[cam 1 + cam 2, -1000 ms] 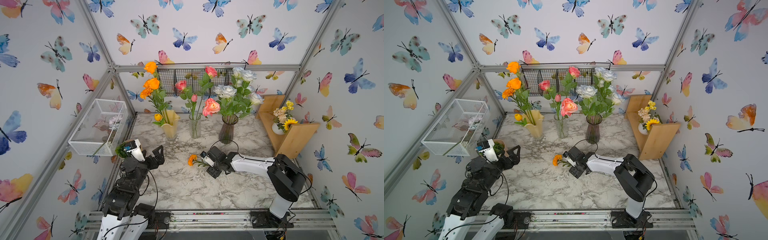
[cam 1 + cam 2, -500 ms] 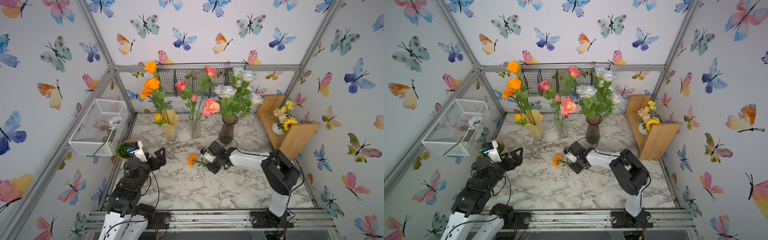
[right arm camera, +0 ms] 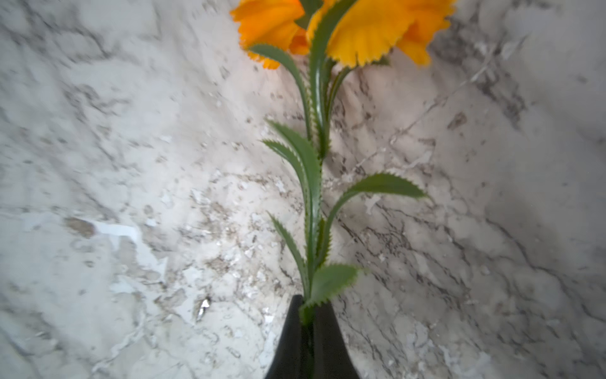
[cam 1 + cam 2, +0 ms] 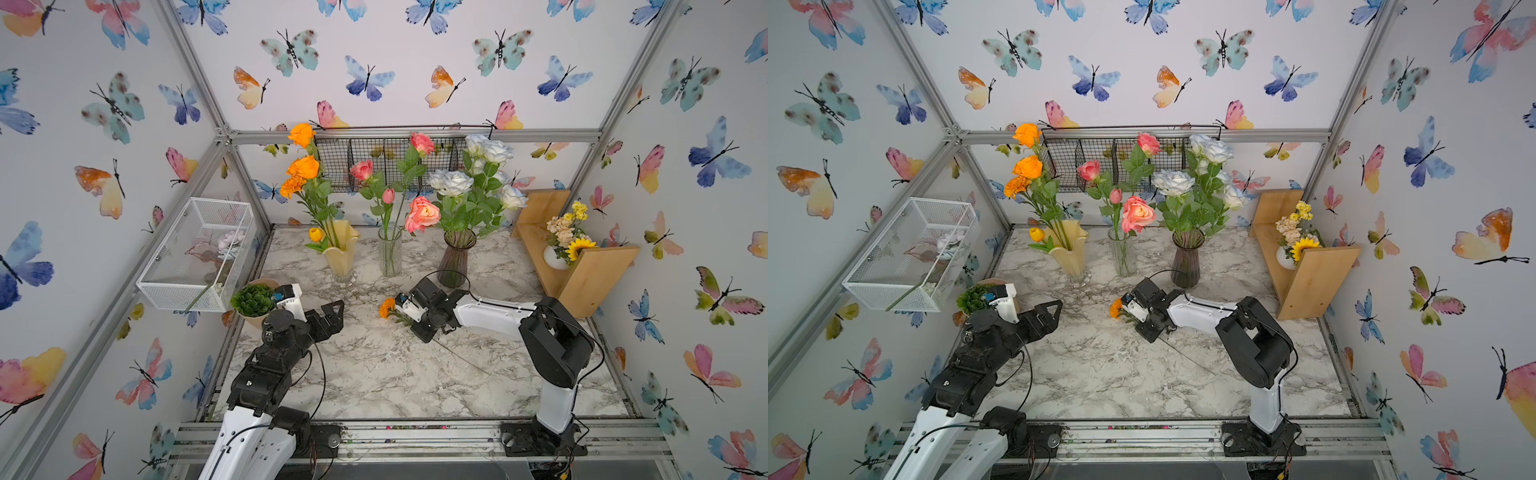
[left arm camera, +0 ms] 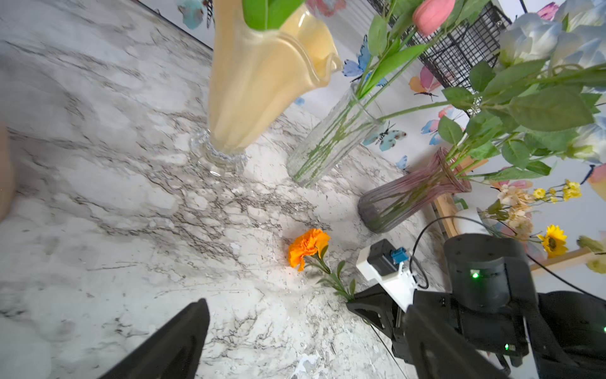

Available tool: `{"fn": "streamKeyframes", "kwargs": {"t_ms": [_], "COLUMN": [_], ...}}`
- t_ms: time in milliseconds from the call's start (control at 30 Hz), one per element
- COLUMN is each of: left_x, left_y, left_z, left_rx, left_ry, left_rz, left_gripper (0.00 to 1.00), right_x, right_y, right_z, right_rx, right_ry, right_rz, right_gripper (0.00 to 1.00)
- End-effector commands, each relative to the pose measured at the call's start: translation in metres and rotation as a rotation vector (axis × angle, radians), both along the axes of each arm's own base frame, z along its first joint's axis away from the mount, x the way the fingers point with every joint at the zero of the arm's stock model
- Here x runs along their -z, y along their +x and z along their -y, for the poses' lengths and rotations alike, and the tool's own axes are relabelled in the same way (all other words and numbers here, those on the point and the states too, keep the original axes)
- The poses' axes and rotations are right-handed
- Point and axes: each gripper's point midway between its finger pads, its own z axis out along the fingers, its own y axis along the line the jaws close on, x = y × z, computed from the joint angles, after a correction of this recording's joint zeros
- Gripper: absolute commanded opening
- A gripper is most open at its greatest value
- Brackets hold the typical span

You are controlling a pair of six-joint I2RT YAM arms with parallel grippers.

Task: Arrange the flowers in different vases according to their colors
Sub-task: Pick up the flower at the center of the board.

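Since a second ago, the right tool is reaching farther forward and is now pinching shut on the leafy stem of the orange marigold. The marigold is lying on the marble table, in front of the clear vase and the purple vase. The left tool is hanging wide open near the succulent, holding nothing.

Bright, even light fills both top views; shadows on the bench are soft, frame edges bow. The right wrist view is hazy, sharpest on the marigold; the left wrist view smears at its borders.
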Motion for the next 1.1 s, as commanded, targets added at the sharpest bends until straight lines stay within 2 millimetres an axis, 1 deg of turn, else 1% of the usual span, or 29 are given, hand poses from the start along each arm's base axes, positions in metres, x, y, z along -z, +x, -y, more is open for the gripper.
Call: {"fn": "streamKeyframes", "kwargs": {"t_ms": [0, 100, 233, 333, 400, 500, 567, 633, 800, 867, 967, 1067], "left_x": [-0.015, -0.015, -0.027, -0.040, -0.049, -0.055, -0.056, -0.062, -0.078, -0.084, -0.094, -0.098], "left_y": [-0.002, 0.001, 0.006, 0.009, 0.008, 0.009, 0.013, 0.019, 0.031, 0.035, 0.038, 0.038], "left_z": [0.031, 0.040, 0.058, 0.080, 0.100, 0.117, 0.120, 0.121, 0.121, 0.122, 0.127, 0.131], "left_rx": [0.134, 0.154, 0.193, 0.236, 0.278, 0.294, 0.283, 0.274, 0.240, 0.235, 0.254, 0.272], "left_ry": [-0.168, -0.229, -0.291, -0.302, -0.290, -0.260, -0.252, -0.247, -0.223, -0.221, -0.225, -0.239], "left_rz": [0.037, 0.029, 0.042, 0.061, 0.072, 0.080, 0.078, 0.091, 0.129, 0.141, 0.159, 0.169], "left_gripper": [0.99, 1.00, 0.99, 0.99, 1.00, 0.95, 0.88, 0.81, 0.60, 0.54, 0.53, 0.53], "right_x": [-0.061, -0.095, -0.136, -0.165, -0.185, -0.208, -0.218, -0.224, -0.226, -0.227, -0.228, -0.226], "right_y": [-0.010, -0.016, -0.022, -0.025, -0.027, -0.029, -0.032, -0.034, -0.041, -0.042, -0.043, -0.043], "right_z": [-0.025, -0.037, -0.052, -0.060, -0.063, -0.062, -0.061, -0.059, -0.054, -0.052, -0.050, -0.049], "right_rx": [-0.031, -0.042, -0.043, -0.043, -0.046, -0.050, -0.053, -0.057, -0.059, -0.061, -0.060, -0.058], "right_ry": [0.189, 0.306, 0.462, 0.565, 0.633, 0.692, 0.719, 0.738, 0.749, 0.752, 0.753, 0.748], "right_rz": [-0.026, -0.037, -0.049, -0.056, -0.050, -0.024, -0.012, -0.008, -0.012, -0.008, 0.002, 0.007], "right_gripper": [0.02, 0.02, 0.02, 0.02, 0.02, 0.02, 0.02, 0.02, 0.02, 0.02, 0.02, 0.02]}}
